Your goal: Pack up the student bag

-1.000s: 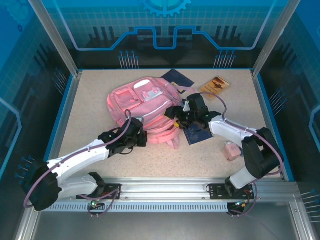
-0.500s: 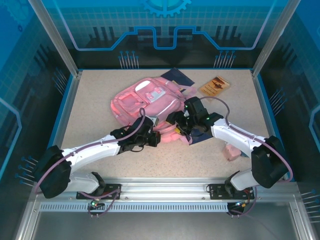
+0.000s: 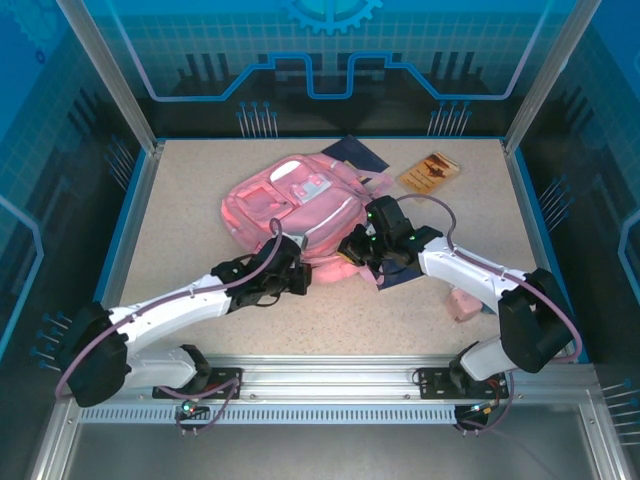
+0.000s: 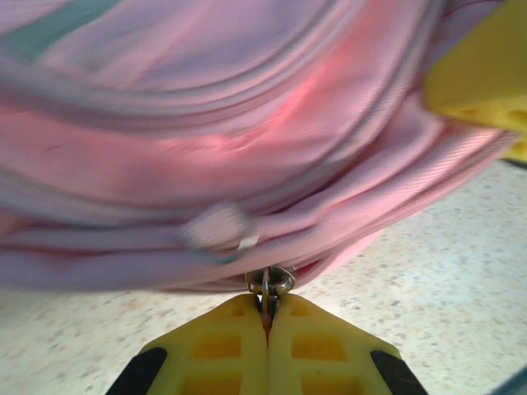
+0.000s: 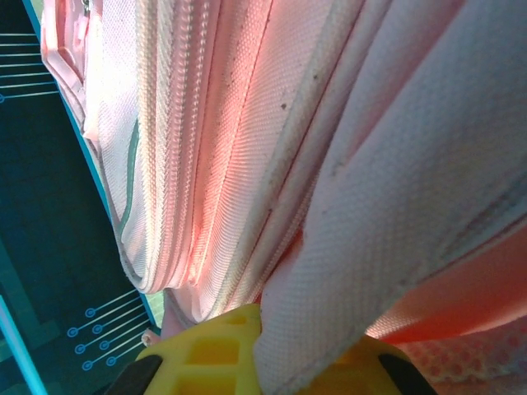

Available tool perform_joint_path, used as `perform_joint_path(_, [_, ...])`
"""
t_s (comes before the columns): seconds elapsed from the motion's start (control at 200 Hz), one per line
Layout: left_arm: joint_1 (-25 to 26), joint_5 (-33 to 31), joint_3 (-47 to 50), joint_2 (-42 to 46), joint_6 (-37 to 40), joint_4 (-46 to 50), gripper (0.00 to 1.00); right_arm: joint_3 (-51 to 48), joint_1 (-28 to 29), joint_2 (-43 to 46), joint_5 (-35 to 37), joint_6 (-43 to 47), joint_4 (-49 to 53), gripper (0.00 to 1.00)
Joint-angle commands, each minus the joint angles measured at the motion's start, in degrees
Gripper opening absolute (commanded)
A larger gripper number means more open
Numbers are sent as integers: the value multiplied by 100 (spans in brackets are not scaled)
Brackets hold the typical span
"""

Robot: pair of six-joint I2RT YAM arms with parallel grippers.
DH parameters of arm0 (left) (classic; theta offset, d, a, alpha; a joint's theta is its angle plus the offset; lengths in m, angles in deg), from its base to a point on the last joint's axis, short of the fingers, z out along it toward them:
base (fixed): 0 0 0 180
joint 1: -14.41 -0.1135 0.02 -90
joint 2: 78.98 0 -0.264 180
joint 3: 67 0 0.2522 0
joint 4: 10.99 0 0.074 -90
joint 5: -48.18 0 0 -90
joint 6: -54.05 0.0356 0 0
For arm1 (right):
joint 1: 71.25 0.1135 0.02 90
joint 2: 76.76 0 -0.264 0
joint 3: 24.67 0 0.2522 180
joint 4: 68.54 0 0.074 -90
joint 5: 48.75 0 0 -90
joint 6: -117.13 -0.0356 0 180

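The student bag (image 3: 290, 205), a soft pink backpack, lies flat in the middle of the table. My left gripper (image 3: 300, 277) is at its near edge, shut on the metal zip pull (image 4: 270, 281); the yellow fingers (image 4: 222, 346) press together under the pink seam (image 4: 247, 140). My right gripper (image 3: 352, 252) is at the bag's near right side, shut on a fold of pink fabric (image 5: 387, 206) that runs down between its yellow fingers (image 5: 210, 350). A zip line (image 5: 185, 148) runs along the bag beside that fold.
A dark blue booklet (image 3: 357, 154) pokes out behind the bag and another (image 3: 403, 272) lies under my right arm. A tan booklet (image 3: 431, 169) lies at the back right. A small pink item (image 3: 462, 302) sits at the near right. Blue walls ring the table.
My right gripper has closed on the bag's fabric. My left gripper, holding the zip pull, moved right along the near edge. The bag's near part bunched up and shifted back and right.
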Motion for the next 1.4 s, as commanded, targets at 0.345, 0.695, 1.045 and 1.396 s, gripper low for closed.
perform_joint_path(0.345, [-1678, -551, 260, -25, 665, 816, 0, 292, -201, 47, 428, 511, 296, 5])
perform_joint_path(0.695, [-2660, -272, -219, -485, 987, 863, 5, 484, -34, -496, -195, 548, -232, 5])
perform_joint_path(1.045, [-2751, -793, -829, 457, 250, 2194, 74, 1368, 820, -1564, -1099, 552, -759, 29])
perform_joint_path(1.396, [-2675, 1301, -1262, 448, 228, 1433, 81, 1128, 168, -441, 562, 2096, 1226, 75])
